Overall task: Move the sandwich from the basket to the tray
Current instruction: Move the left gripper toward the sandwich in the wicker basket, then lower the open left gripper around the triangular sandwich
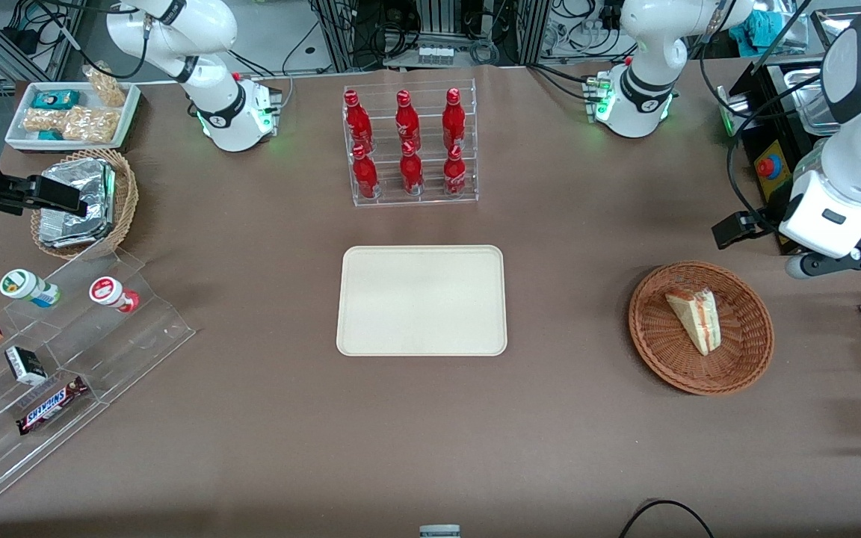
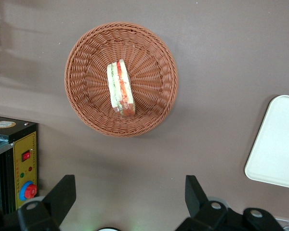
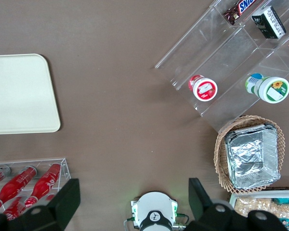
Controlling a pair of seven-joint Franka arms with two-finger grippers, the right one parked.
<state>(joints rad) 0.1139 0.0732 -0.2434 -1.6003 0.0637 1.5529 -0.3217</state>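
Left wrist view: pale triangular sandwich (image 2: pixel 121 88) with red-green filling lies in the reddish-brown round wicker basket (image 2: pixel 82 62); end effector (image 2: pixel 130 197) hovers above, fingers apart.

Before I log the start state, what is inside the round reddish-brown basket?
Only the sandwich lies in the basket; weave beneath it is covered. The open tool hovers above the table beside it.

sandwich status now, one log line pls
sandwich: in basket | tray: bare | claw: open, high above table, beside basket, holding nothing | phase: pre-grasp
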